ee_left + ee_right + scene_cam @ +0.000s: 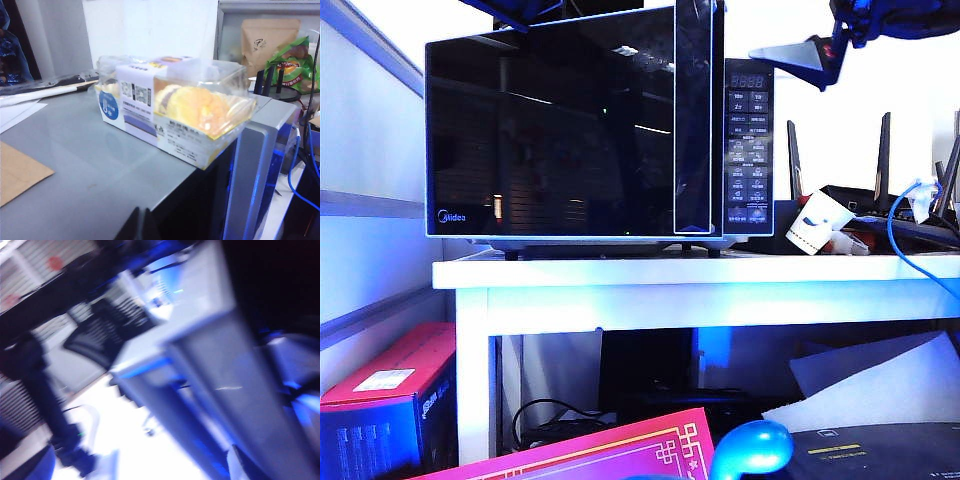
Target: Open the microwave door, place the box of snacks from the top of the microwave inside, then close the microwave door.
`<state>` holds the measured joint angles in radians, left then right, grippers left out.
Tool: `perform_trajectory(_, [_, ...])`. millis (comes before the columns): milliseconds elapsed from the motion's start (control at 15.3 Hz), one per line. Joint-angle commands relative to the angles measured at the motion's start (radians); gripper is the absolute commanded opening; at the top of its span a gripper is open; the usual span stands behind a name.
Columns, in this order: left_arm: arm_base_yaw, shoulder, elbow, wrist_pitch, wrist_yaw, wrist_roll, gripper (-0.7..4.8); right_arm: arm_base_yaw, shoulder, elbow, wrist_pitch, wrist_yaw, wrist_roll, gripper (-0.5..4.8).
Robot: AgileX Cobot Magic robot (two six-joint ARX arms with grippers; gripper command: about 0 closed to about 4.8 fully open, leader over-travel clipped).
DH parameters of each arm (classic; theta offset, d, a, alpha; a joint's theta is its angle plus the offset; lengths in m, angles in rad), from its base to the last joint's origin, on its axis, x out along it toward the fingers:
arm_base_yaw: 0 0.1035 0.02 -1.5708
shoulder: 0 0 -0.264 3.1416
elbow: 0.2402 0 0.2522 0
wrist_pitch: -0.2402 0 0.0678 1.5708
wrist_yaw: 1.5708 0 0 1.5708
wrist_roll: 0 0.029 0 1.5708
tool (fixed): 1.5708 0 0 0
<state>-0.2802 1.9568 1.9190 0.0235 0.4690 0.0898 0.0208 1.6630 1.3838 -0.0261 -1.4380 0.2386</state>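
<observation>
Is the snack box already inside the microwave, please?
No, the snack box sits on top of the microwave, near its front edge.

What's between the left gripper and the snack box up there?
Only bare grey microwave top lies between left gripper and snack box, per the left wrist view.

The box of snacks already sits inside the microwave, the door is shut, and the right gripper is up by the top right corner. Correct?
Not quite. The left wrist view shows the box of snacks on top of the microwave, not inside. The rest stands: microwave door shut, right gripper there.
</observation>
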Motion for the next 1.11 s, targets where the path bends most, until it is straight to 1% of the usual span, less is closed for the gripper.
perform_trajectory(65, [-0.004, 0.012, -0.004, -0.048, -0.001, 0.007, -0.06, 0.004, -0.006, 0.004, 0.098, 0.23, -0.008, 4.24])
perform_trajectory(131, [-0.008, 0.012, -0.004, -0.048, -0.001, 0.007, -0.06, 0.01, -0.005, 0.004, 0.122, 0.335, -0.016, 4.23])
perform_trajectory(262, [-0.011, 0.012, -0.004, -0.048, -0.001, 0.007, -0.06, 0.019, -0.005, 0.004, 0.129, 0.495, -0.031, 4.17])
perform_trajectory(392, [-0.012, 0.012, -0.004, -0.048, -0.001, 0.006, -0.06, 0.043, -0.003, 0.004, 0.13, 0.612, -0.046, 4.16])
perform_trajectory(458, [-0.012, 0.012, -0.004, -0.049, 0.0, 0.006, -0.06, 0.06, -0.003, 0.003, 0.132, 0.647, -0.058, 3.4])
perform_trajectory(523, [-0.012, 0.012, -0.004, -0.052, -0.001, 0.006, -0.06, 0.082, -0.003, 0.003, 0.137, 0.652, -0.061, 3.19])
perform_trajectory(719, [-0.012, 0.012, -0.004, -0.053, 0.0, 0.006, -0.06, 0.124, -0.003, 0.003, 0.135, 0.678, -0.086, 3.19])
perform_trajectory(915, [-0.012, 0.012, -0.004, -0.053, 0.004, 0.006, -0.06, 0.132, -0.003, 0.003, 0.133, 0.677, -0.086, 3.19])
perform_trajectory(981, [-0.012, 0.012, -0.004, -0.053, 0.005, 0.003, -0.06, 0.132, -0.003, 0.003, 0.127, 0.65, -0.086, 3.19])
perform_trajectory(1112, [-0.012, 0.006, -0.002, -0.052, 0.007, -0.005, -0.06, 0.13, -0.004, 0.004, 0.127, 0.559, -0.086, 3.19])
